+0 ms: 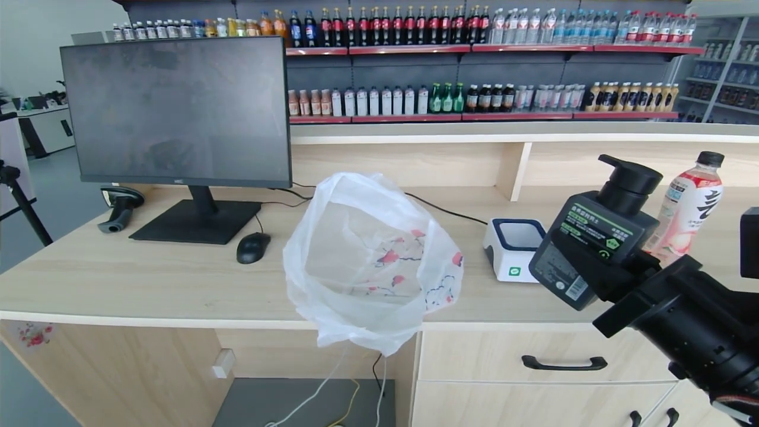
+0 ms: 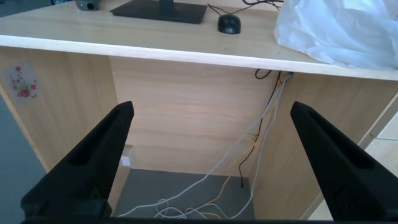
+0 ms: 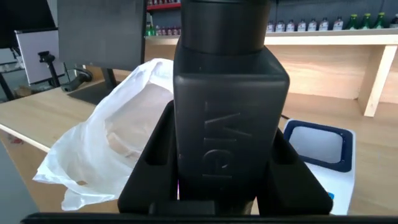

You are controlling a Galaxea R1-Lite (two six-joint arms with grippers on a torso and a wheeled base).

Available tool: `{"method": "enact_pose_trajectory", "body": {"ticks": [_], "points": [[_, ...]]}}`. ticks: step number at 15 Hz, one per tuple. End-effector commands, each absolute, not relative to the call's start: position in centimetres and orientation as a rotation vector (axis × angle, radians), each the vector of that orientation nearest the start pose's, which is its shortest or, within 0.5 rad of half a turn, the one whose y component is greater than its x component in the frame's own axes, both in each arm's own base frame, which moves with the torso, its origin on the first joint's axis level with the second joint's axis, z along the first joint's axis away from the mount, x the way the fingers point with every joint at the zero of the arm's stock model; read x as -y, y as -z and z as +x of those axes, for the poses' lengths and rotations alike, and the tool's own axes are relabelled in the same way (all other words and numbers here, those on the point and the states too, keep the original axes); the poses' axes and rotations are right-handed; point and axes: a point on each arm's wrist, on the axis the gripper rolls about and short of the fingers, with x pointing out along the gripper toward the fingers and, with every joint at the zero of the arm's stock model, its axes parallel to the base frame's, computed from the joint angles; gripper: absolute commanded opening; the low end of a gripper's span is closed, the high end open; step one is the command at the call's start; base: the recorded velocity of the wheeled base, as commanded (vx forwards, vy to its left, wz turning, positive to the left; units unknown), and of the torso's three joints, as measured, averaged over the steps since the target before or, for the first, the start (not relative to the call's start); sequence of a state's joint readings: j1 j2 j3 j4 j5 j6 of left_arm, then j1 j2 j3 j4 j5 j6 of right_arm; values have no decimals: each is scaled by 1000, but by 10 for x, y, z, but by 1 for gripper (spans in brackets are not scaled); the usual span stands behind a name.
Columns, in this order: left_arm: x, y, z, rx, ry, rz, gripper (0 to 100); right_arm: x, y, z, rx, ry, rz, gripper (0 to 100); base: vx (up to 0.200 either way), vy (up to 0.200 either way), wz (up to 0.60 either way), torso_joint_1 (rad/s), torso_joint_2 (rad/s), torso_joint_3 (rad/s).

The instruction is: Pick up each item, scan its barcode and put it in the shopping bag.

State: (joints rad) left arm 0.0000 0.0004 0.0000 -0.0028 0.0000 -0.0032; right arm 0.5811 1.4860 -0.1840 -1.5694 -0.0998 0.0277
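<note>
The right tool (image 3: 214,168) pinches the black pump bottle (image 1: 593,243), held tilted above the counter (image 1: 118,279), just right of the scanner (image 1: 513,249); the white shopping bag (image 1: 370,261) sits open at the near edge, centre; the left tool (image 2: 211,109) hangs spread wide, low before the counter front.
</note>
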Motion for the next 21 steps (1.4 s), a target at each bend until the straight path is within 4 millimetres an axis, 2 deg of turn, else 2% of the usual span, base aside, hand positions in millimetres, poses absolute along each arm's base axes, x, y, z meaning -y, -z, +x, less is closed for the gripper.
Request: {"method": "enact_pose_trajectory", "body": {"ticks": [1, 3, 9, 18, 21], "points": [[0, -76, -23, 3, 0, -3, 100, -104, -177, 163, 245, -482, 116, 0, 0, 0, 0, 0, 0, 0], [0, -76, -23, 2, 0, -3, 100, -104, -177, 163, 245, -482, 116, 0, 0, 0, 0, 0, 0, 0], [0, -76, -23, 2, 0, -2, 100, -105, -177, 163, 244, -484, 116, 0, 200, 0, 0, 3, 1, 2], [0, -76, -23, 2, 0, -3, 100, -107, -177, 166, 247, -485, 114, 0, 0, 0, 0, 0, 0, 0], [0, -76, -23, 2, 0, -5, 100, -107, -177, 166, 244, -485, 110, 0, 0, 0, 600, 4, 1, 4]]}}
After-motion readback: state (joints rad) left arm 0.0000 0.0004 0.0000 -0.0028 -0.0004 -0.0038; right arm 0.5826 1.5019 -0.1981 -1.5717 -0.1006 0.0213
